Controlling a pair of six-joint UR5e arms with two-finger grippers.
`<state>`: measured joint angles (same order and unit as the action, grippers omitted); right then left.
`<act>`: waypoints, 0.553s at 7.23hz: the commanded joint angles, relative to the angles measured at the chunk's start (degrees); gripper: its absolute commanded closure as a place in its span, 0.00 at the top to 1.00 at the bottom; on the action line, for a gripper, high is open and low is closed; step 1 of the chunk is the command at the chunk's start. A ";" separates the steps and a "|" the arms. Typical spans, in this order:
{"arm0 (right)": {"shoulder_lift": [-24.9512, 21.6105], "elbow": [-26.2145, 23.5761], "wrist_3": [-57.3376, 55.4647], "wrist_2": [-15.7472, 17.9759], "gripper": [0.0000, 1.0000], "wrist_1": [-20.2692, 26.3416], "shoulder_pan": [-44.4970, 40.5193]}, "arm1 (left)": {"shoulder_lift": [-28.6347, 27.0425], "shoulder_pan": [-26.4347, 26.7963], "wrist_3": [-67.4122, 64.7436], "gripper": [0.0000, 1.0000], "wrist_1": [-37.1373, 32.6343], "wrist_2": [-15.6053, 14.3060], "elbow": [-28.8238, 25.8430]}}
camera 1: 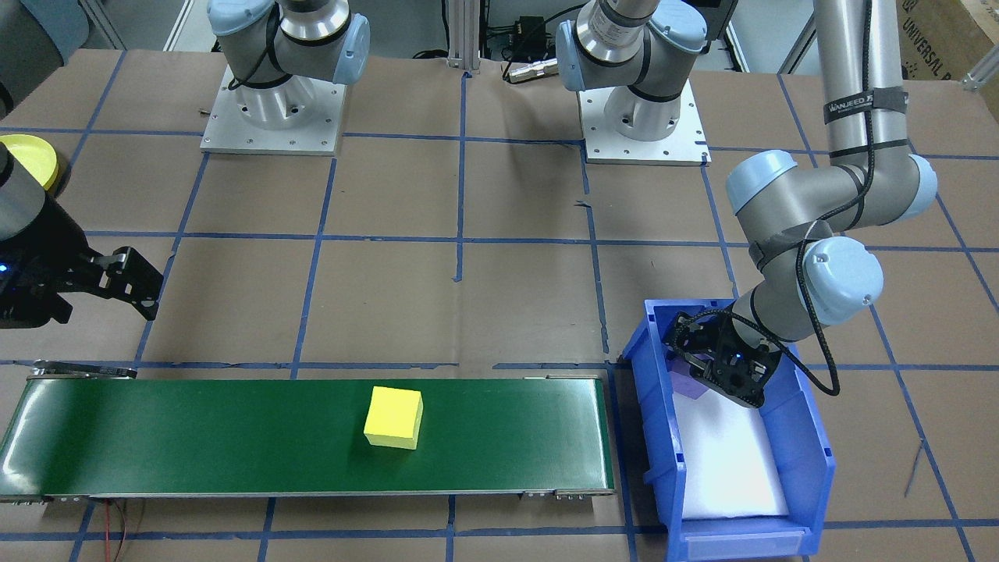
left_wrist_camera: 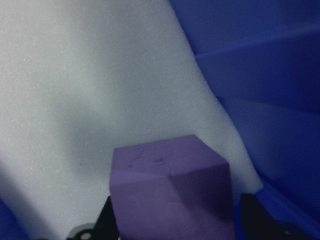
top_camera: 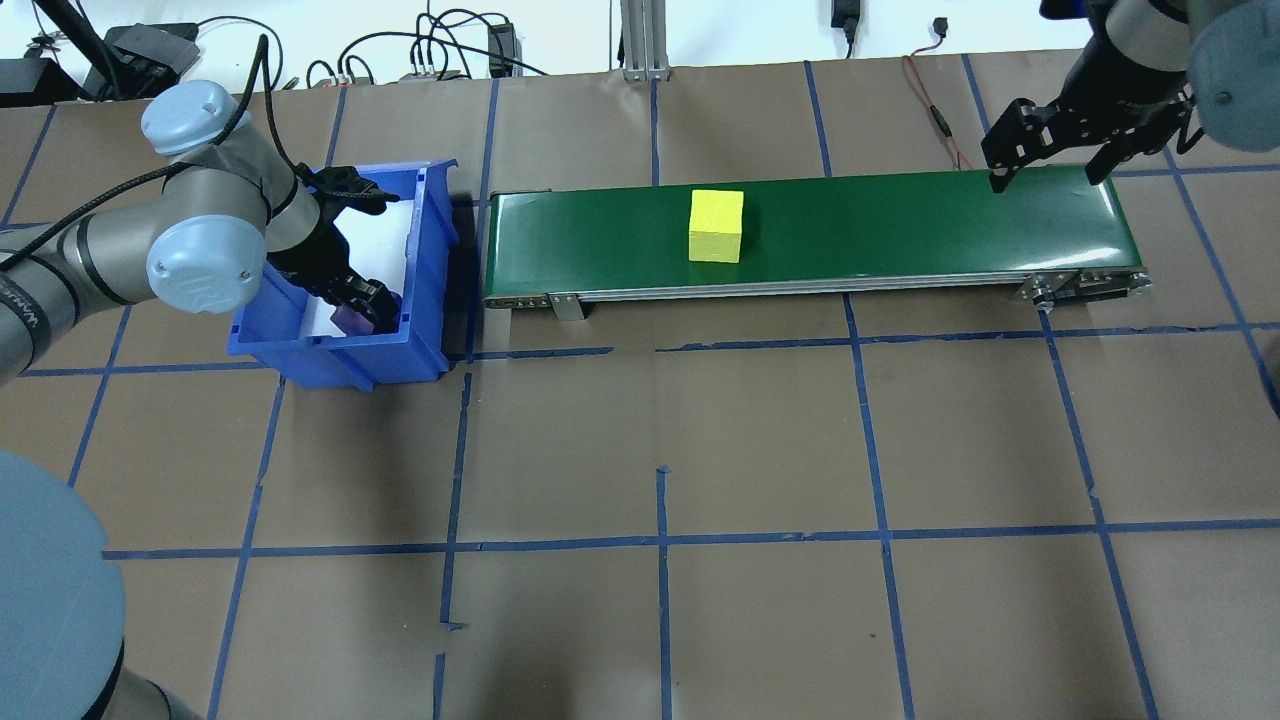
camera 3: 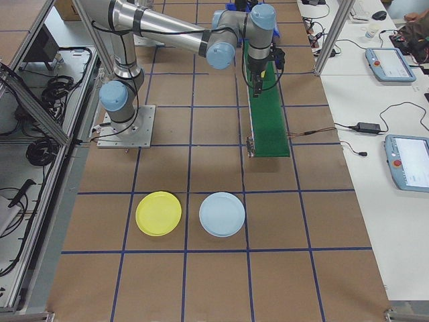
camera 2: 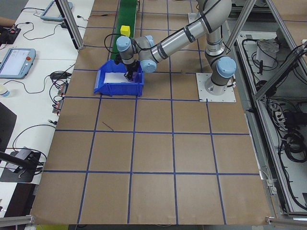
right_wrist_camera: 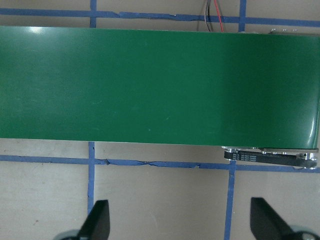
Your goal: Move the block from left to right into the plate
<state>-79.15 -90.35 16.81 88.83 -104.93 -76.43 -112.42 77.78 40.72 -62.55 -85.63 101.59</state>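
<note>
A purple block (left_wrist_camera: 170, 190) sits between the fingers of my left gripper (left_wrist_camera: 175, 222), which is shut on it low inside the blue bin (top_camera: 432, 262), just over the white foam lining (left_wrist_camera: 100, 90). A yellow block (top_camera: 716, 225) lies near the middle of the green conveyor belt (top_camera: 900, 225). My right gripper (top_camera: 1047, 172) hangs open and empty over the belt's right end, by its near edge. The yellow plate (camera 3: 158, 213) lies on the table far out past the belt's right end, and its edge shows in the front view as the plate (camera 1: 27, 160).
A pale blue plate (camera 3: 222, 214) lies beside the yellow one. Both arm bases (camera 1: 273, 117) stand behind the belt. The tabletop is brown paper with a blue tape grid (top_camera: 660, 545). A red wire (top_camera: 930, 110) runs to the belt's far edge, toward the right end.
</note>
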 commanded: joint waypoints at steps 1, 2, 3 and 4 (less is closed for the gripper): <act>1.19 -0.09 2.51 -0.33 1.00 -1.24 0.49 | 0.54 0.00 -6.22 0.38 1.54 0.37 -1.30; 1.54 0.09 2.87 -0.50 1.00 -4.64 2.76 | 1.06 0.00 -9.14 0.38 2.86 0.38 -4.09; 1.80 0.09 4.87 -1.64 1.00 -6.15 4.08 | 3.07 0.44 -9.43 0.38 1.83 -0.06 -6.65; 2.59 0.17 6.03 -3.30 1.00 -8.17 5.31 | 4.74 0.79 -12.91 0.38 -1.31 -0.06 -8.67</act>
<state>-77.32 -90.26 21.23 87.18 -110.66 -72.77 -109.69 78.17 31.10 -61.38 -85.56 95.66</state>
